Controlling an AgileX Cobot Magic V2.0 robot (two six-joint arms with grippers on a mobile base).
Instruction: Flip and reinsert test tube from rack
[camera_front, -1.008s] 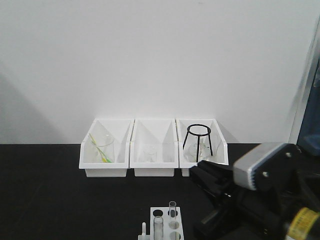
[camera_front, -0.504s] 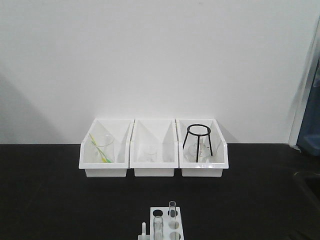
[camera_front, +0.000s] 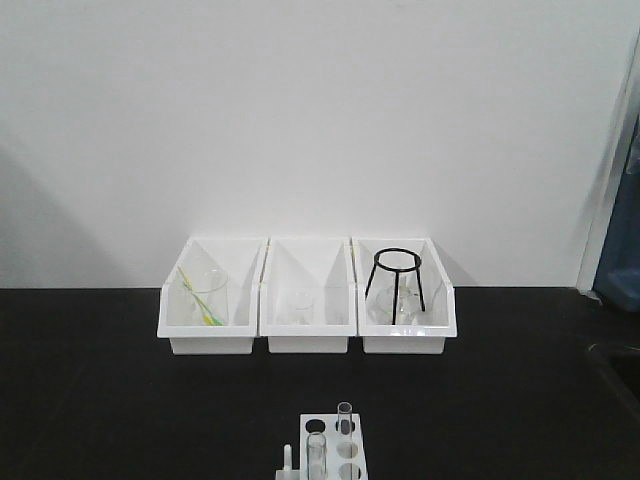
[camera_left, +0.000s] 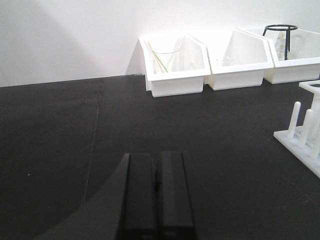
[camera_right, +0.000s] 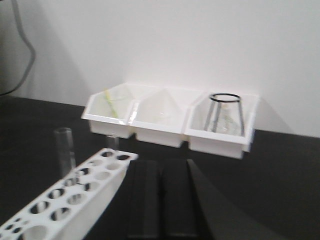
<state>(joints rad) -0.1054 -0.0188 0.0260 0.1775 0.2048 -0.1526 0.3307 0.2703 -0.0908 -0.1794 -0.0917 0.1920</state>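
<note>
The white test tube rack (camera_front: 335, 455) stands at the bottom middle of the front view, with two clear test tubes (camera_front: 345, 418) upright in it. In the right wrist view the rack (camera_right: 65, 200) lies at the lower left with a clear tube (camera_right: 65, 150) standing in it. The right gripper (camera_right: 161, 162) is shut and empty, just right of the rack. In the left wrist view the rack's edge with short pegs (camera_left: 300, 130) shows at the right. The left gripper (camera_left: 157, 155) is shut and empty over the black table, left of the rack.
Three white open-front bins (camera_front: 307, 297) stand in a row at the back against the white wall. The left one holds a glass beaker (camera_front: 203, 297), the middle one a small glass, the right one a black tripod stand (camera_front: 397, 277) and a flask. The table top is black.
The right arm, which filled the lower right of the front view a second ago, has drawn back out of that view. The rack and tubes have not moved.
</note>
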